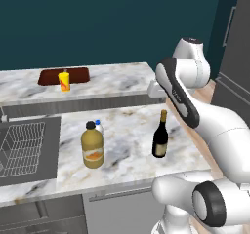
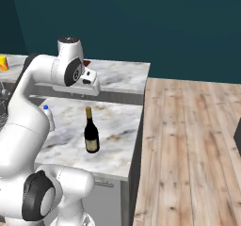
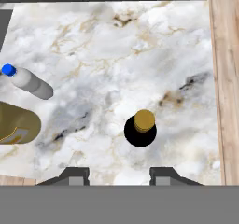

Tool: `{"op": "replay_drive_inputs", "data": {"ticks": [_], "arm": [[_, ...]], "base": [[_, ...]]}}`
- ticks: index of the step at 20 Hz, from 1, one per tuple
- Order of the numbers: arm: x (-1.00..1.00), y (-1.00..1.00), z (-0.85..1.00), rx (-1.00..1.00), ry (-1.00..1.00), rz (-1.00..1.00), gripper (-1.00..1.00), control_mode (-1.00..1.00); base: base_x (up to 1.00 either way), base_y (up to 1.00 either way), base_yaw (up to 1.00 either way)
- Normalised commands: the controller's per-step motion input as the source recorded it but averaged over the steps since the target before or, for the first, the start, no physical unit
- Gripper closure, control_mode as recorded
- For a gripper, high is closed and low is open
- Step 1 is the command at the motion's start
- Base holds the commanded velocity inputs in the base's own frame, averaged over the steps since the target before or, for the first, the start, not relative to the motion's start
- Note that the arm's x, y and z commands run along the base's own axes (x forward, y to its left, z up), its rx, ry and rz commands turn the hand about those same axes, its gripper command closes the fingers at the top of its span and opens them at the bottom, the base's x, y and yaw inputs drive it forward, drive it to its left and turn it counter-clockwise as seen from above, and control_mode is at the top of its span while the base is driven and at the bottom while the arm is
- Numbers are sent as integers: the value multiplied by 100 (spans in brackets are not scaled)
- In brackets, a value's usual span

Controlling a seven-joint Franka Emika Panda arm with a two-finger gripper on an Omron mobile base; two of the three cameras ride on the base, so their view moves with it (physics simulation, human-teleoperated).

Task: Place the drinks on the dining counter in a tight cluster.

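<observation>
Three drinks stand on the lower marble worktop (image 1: 127, 130). The dark wine bottle (image 1: 160, 138) (image 2: 91, 133) is near its right end, and from above its gold top (image 3: 140, 127) shows. The squat amber bottle (image 1: 92, 147) (image 3: 16, 122) stands to the left, with the blue-capped water bottle (image 1: 99, 126) (image 2: 47, 117) (image 3: 30, 83) just behind it. My gripper (image 3: 120, 176) hangs open well above the worktop, close to over the wine bottle, with nothing between its fingers. The raised dining counter (image 1: 112, 79) (image 2: 117, 76) runs behind.
A yellow cup (image 1: 64, 81) sits on a brown mat (image 1: 49, 76) on the dining counter. A steel sink with a wire rack (image 1: 24, 150) lies left of the bottles. Wooden floor (image 2: 188, 149) begins past the worktop's right edge.
</observation>
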Motion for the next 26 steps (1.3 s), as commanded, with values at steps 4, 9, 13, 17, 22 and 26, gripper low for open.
{"op": "replay_drive_inputs", "data": {"ticks": [4,9,13,17,22,26], "arm": [[-34,0,0,1,0,0,-100,-100],[-32,-1,-21,1,2,1,-100,-100],[0,-37,-22,0,0,11,-100,-100],[33,-11,-14,0,-1,18,-100,-100],[34,23,-10,0,0,11,-100,-100],[14,-5,-9,0,0,17,-100,-100]], "base": [[0,0,0],[0,0,0],[0,0,0],[0,0,0],[0,0,0],[0,0,0]]}}
